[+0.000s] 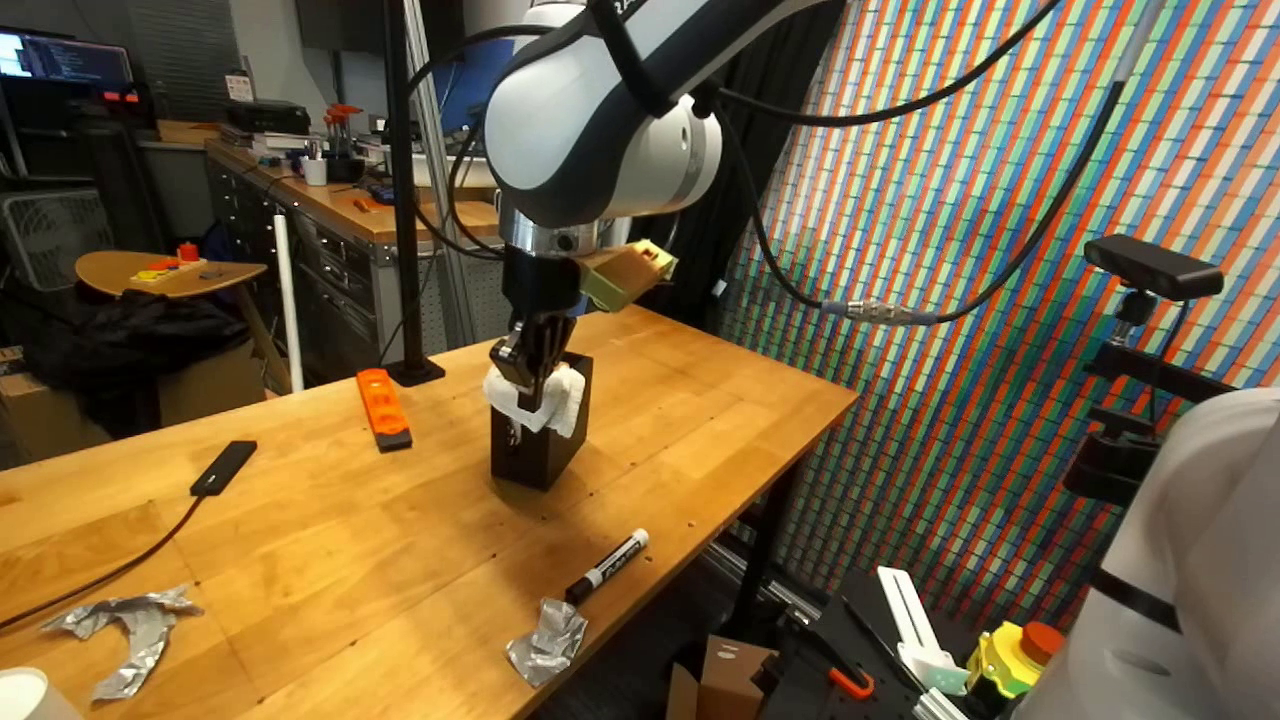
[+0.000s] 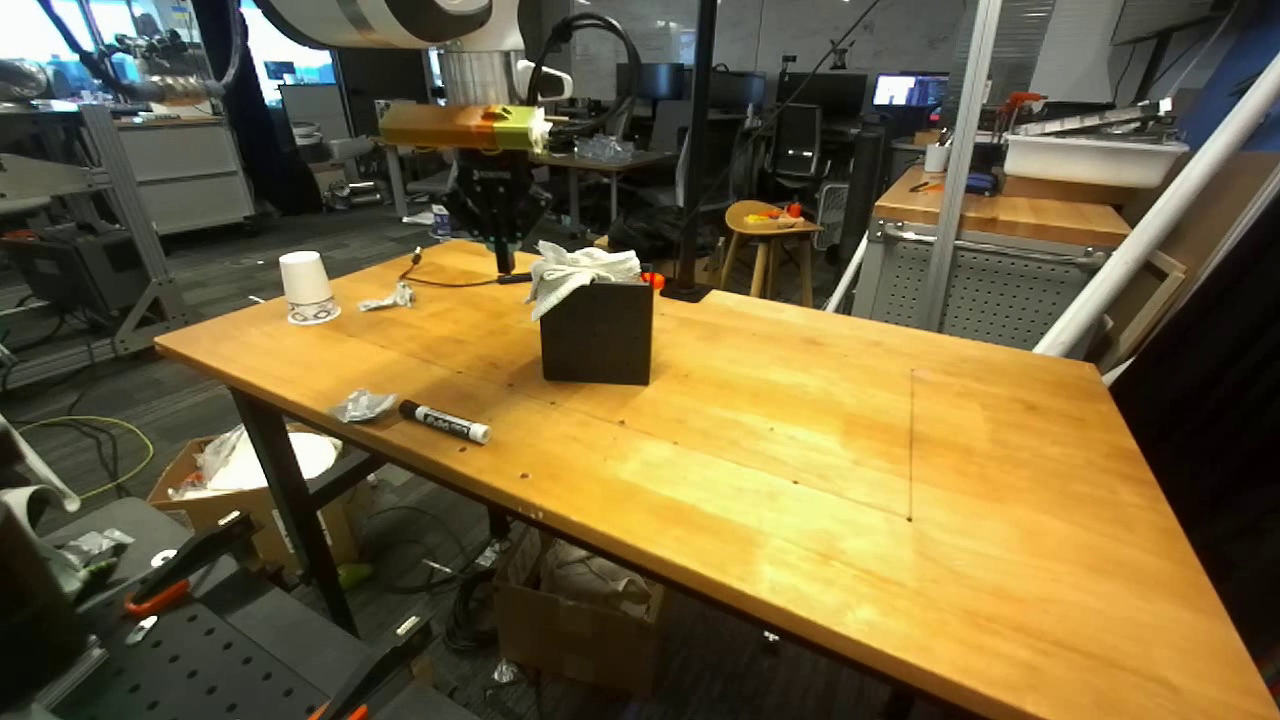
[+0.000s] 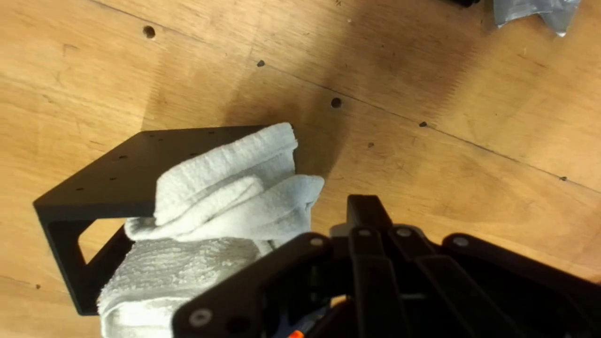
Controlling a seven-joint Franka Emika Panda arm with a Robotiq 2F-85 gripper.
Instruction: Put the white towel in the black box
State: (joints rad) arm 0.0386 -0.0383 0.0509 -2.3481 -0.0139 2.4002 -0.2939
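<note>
Noted a broad wooden bench (image 2: 850,430), filling the middle and right of the frame in an exterior view. Traced a pale arm (image 1: 560,110) down from top centre in an exterior view to the gripper (image 2: 505,268): clenched, with nothing seen in its grasp, pointing downward just beside the black box (image 2: 597,335), mid-frame. Found that box upright, mouth up, topped by the white towel (image 2: 585,268): heaped over the rim, one flap hanging outside. Judging the step to be tucking in that overhang. To do well: rise clear of the folds, centre over the mouth, press straight down while clenched, then work loose edges inward from the rim. Avoid shoving sideways; could tip or slide the box. Expect some springing back, probably calling for several light presses. Turning to contents: in the wrist view, lower left, can see towel across most of the visible mouth, with one corner uncovered; cannot judge the depth reached below the rim. Also logged a paper cup (image 2: 303,288) at left of frame, seemingly mouth down; cannot see anything beneath. Last, listed a marker (image 2: 445,421) and, just beside it, crumpled foil (image 2: 362,405), lower left.
</note>
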